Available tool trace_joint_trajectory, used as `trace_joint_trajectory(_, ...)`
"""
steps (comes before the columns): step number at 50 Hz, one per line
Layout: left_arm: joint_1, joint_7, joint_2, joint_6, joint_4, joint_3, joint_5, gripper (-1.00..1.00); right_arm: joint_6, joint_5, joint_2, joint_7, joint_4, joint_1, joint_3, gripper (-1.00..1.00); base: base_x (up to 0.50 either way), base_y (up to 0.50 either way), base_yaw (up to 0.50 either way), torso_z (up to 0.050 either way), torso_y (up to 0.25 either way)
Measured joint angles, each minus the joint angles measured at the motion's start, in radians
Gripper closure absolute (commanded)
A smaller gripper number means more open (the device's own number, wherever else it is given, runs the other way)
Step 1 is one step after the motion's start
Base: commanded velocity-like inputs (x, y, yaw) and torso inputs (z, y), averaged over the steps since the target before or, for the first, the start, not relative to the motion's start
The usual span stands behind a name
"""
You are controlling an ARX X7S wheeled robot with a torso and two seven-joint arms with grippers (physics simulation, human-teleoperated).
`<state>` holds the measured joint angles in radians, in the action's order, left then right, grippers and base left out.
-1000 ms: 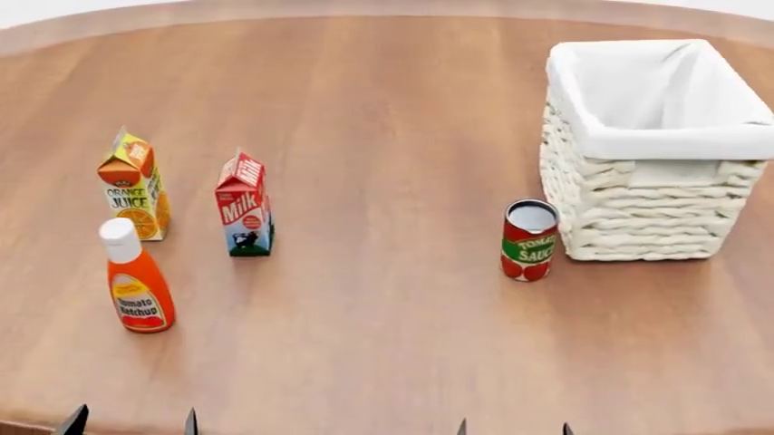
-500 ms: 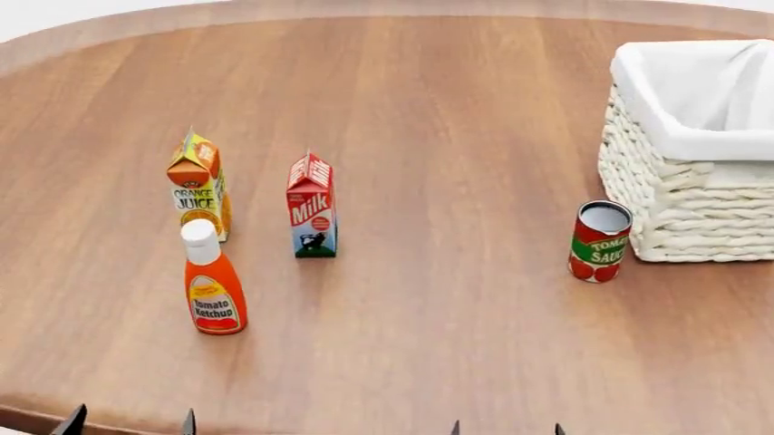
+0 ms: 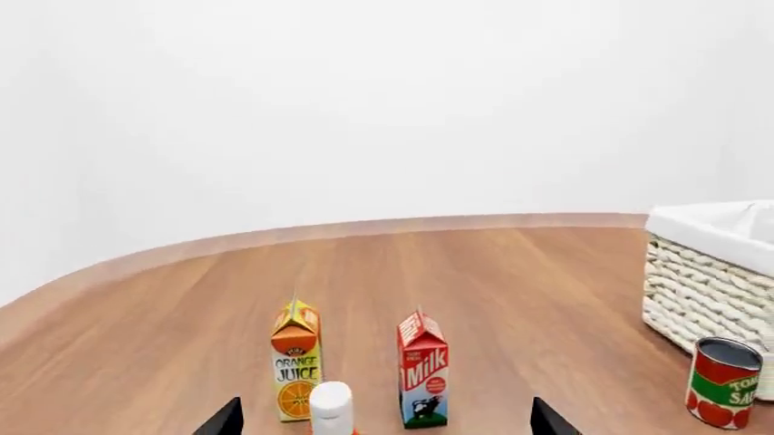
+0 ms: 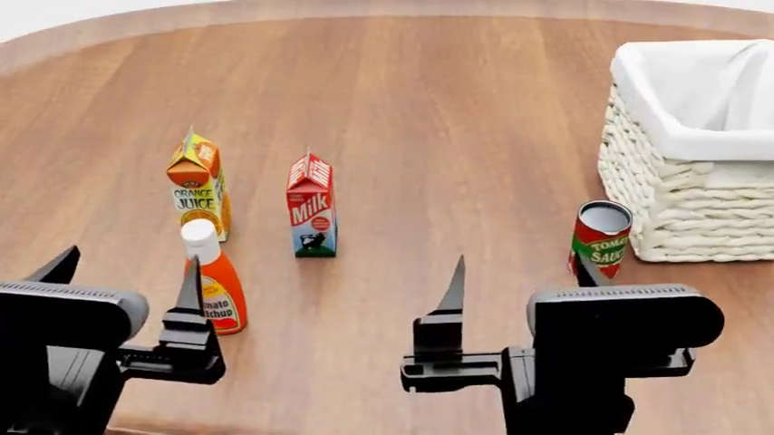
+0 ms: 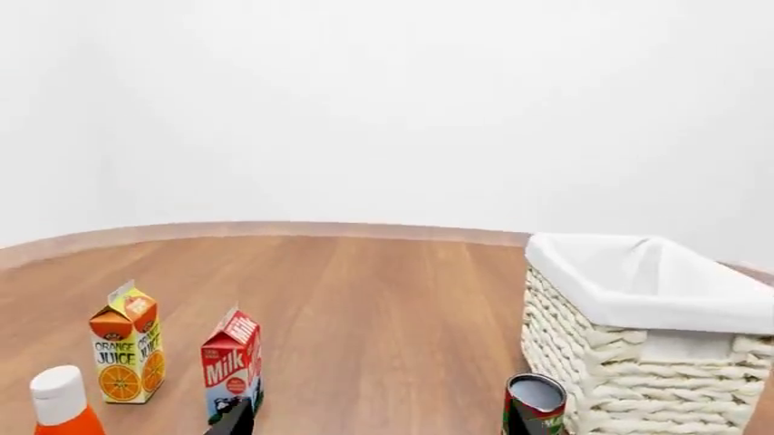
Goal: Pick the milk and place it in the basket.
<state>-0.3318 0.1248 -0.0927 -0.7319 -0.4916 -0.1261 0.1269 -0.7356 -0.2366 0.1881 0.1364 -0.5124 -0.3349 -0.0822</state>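
Two claws gape wide, empty, at near bench edge. Milk [image 4: 312, 207] upright mid-bench, long axis vertical, ahead between them; left claw [image 4: 125, 276] seems nearer than right claw [image 4: 520, 272]. Basket [image 4: 690, 154] far right

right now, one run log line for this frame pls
phase: pre-grasp | milk: upright on table, untouched | basket: empty | left gripper: open | right gripper: open
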Motion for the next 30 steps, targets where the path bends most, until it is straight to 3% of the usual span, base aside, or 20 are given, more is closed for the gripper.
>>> trace_joint_trajectory(8,-0.057,0.008,0.002,-0.082,-0.053,0.010,0.025,-1.00,-0.091,-0.019,0.020,0.006,-0.066,-0.056,-0.002,-1.00,0.04,0.00,0.00,0.000,0.000)
trace_joint_trajectory(30,-0.103,0.034,-0.010,-0.125,-0.080,0.017,0.060,-1.00,-0.122,-0.050,0.041,0.000,-0.105,-0.091,-0.001,-1.00,0.50,0.00,0.00,0.000,0.000)
